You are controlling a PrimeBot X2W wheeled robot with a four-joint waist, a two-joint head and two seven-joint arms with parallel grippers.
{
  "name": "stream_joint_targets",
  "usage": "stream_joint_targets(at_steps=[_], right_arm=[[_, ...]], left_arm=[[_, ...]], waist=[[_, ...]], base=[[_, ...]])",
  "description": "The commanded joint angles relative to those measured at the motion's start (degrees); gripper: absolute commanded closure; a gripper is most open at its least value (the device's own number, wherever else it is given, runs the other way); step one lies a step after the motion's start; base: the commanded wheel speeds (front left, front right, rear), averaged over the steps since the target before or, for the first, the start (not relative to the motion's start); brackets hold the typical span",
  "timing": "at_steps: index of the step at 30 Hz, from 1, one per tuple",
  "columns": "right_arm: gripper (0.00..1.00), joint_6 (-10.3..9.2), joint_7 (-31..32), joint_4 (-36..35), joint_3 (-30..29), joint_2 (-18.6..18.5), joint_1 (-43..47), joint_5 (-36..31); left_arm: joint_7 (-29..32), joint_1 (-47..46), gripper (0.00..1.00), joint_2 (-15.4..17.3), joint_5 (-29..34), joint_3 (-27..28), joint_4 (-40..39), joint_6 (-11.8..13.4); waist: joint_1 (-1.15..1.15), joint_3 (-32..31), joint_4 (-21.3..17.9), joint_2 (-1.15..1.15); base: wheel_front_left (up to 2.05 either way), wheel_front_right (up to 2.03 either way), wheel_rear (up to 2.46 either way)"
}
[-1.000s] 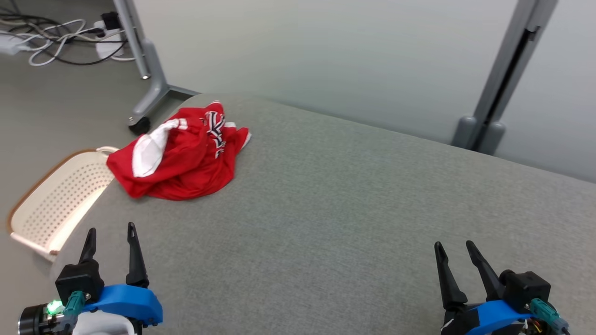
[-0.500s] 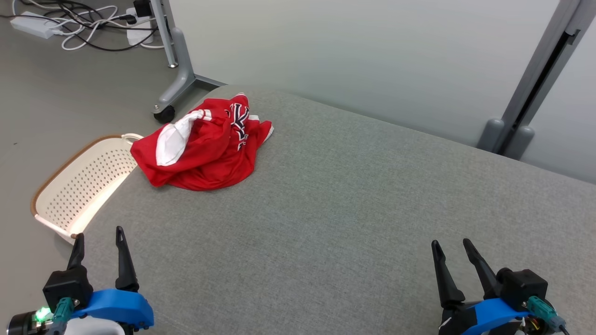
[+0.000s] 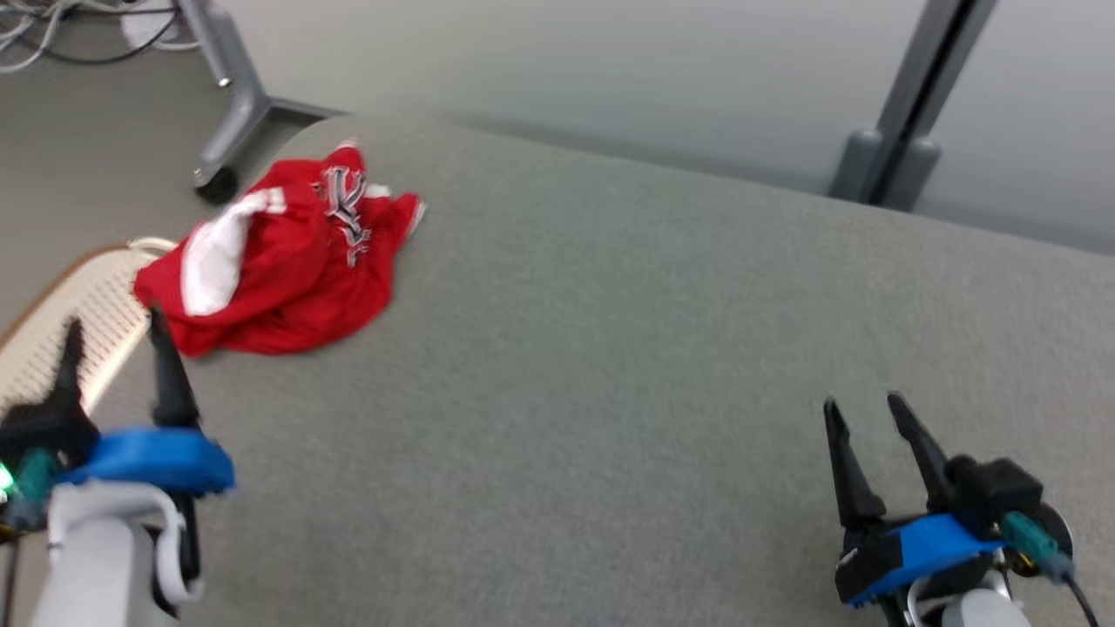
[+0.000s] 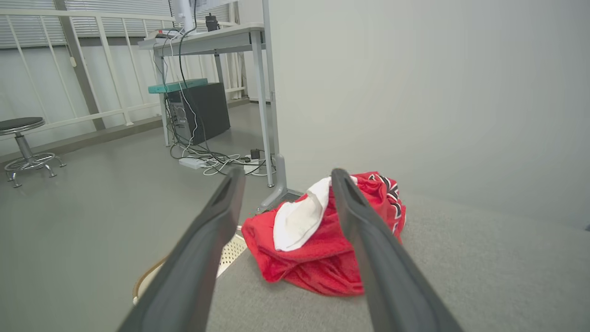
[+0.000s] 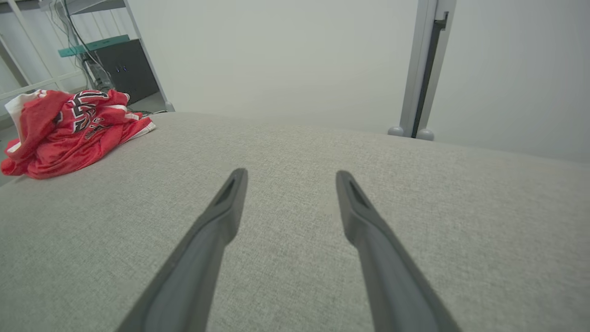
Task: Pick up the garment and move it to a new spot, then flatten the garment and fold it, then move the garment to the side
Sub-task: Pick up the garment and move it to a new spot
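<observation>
the garment (image 3: 279,261), a red jersey with a white patch and dark-and-white lettering, lies crumpled in a heap at the far left corner of the grey fabric-covered surface (image 3: 627,348), close to its rounded edge. just off that edge, down on the floor, sits a white perforated basket (image 3: 83,300) with a brown rim, and the jersey's left side reaches out toward it. the left gripper (image 3: 115,320) is up near the front of the heap with its two dark fingers spread wide and nothing between them; from its wrist camera the jersey sits beyond the fingertips, framed in the gap, with the right finger crossing in front of the red cloth. whether that fingertip brushes the fabric i cannot tell from here, and the head view is a little blurred on that side. the right gripper (image 3: 862,402) hangs low over the near right part of the surface, well apart from the jersey, its fingers likewise parted and empty, pointing across bare grey fabric. behind the surface runs a pale wall panel with a grey upright post (image 3: 906,104) at the right. at the far left a grey wheeled stand leg (image 3: 228,96) stands on the floor, with a tangle of cables (image 3: 43,39) behind it. off to that side there is a desk (image 4: 207,39), a dark computer tower (image 4: 198,110) under it, and a round stool (image 4: 20,127).
</observation>
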Motion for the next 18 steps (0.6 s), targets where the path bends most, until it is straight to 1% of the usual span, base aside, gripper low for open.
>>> stream_joint_targets(at_steps=[1,6,9,11,13,16,18], right_arm=[[0.00,0.03,0.69,-1.16,-0.38,-0.42,-1.01,-0.94],[0.00,0.03,2.40,-5.64,-1.97,-1.24,-2.46,-3.69],[0.00,0.03,3.36,-8.71,-2.72,-1.83,-2.90,-4.46],[0.00,0.03,3.97,-10.86,-3.21,-2.22,-2.98,-4.77],[0.00,0.02,4.53,-12.65,-3.64,-2.68,-3.16,-4.95],[0.00,0.02,5.52,-14.81,-3.91,-3.13,-3.21,-4.96],[0.00,0.02,6.03,-15.90,-4.07,-3.65,-3.41,-4.79]], left_arm=[[-0.37,-3.22,0.00,1.25,-0.50,0.88,0.59,-0.17],[0.02,-11.04,0.00,4.41,-1.61,3.27,2.07,-0.28],[0.45,-15.42,0.00,6.77,-2.00,4.31,3.60,-0.45],[1.32,-17.62,0.00,7.72,-2.22,4.73,4.98,-0.39],[1.97,-20.59,0.00,9.23,-2.54,5.28,6.52,-0.86],[3.58,-23.06,0.00,10.63,-3.05,5.29,9.80,-1.57],[5.62,-24.60,0.00,11.61,-3.37,4.89,12.59,-2.42]], waist=[[0.00,1.24,-1.31,0.00],[0.00,6.00,-5.88,0.00],[0.00,8.87,-8.49,0.00],[0.00,10.48,-9.99,0.00],[0.00,12.07,-11.34,0.00],[0.00,14.08,-12.63,0.00],[0.00,15.40,-13.21,0.00]], base=[[0.00,0.00,0.00],[0.00,0.00,0.00],[0.00,0.00,0.00],[0.00,0.00,0.00],[0.00,0.00,0.00],[0.00,0.00,0.00],[0.00,0.00,0.00]])
